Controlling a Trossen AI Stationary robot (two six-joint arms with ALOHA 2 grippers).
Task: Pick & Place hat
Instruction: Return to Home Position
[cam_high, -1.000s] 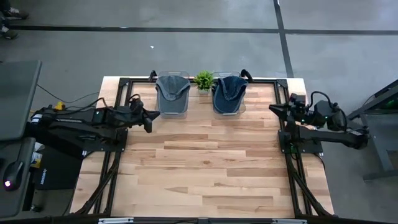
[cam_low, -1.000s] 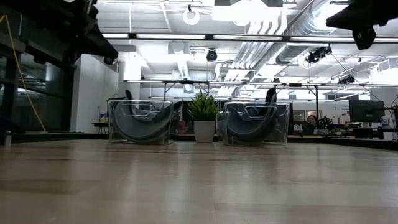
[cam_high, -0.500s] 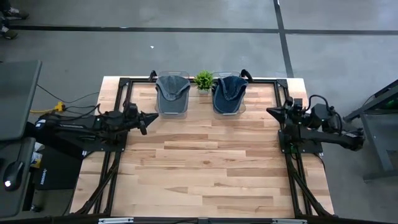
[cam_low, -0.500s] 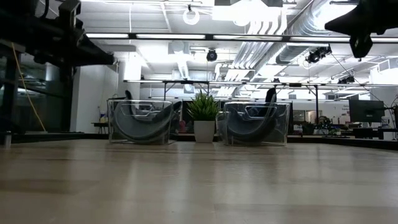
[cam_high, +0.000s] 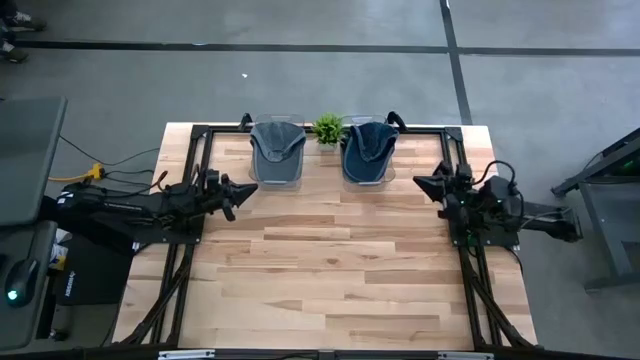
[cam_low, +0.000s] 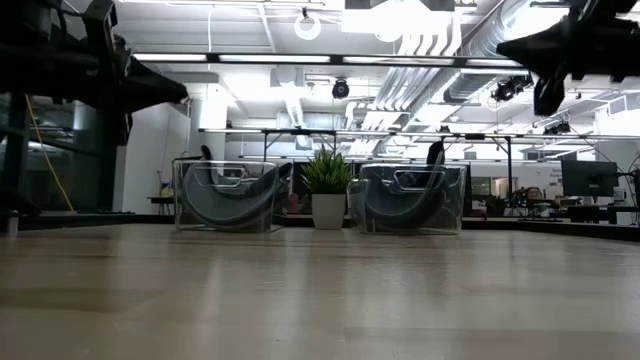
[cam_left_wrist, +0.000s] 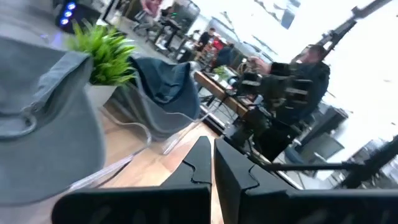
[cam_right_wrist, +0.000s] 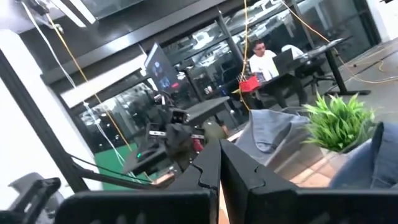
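Two hats sit in clear stands at the table's far edge. The grey hat (cam_high: 277, 152) (cam_low: 228, 196) (cam_left_wrist: 43, 118) is on the left, the dark blue hat (cam_high: 367, 150) (cam_low: 410, 196) (cam_left_wrist: 163, 81) on the right. My left gripper (cam_high: 246, 189) (cam_left_wrist: 211, 158) is shut and held above the table's left side, just near and left of the grey hat. My right gripper (cam_high: 421, 183) (cam_right_wrist: 220, 163) is shut and held above the table's right side, right of the blue hat. Neither gripper touches anything.
A small potted plant (cam_high: 327, 128) (cam_low: 327, 187) stands between the two hat stands. A black frame (cam_high: 195, 135) runs along the table's left, far and right edges. Bare wooden tabletop (cam_high: 330, 260) stretches from the hats to the near edge. A person (cam_right_wrist: 262, 61) sits in the room beyond.
My right gripper has moved toward the table's left, nearer the blue hat, and come lower. My left arm has barely moved, its gripper turning but staying near the grey hat. Both hats have stayed in their stands.
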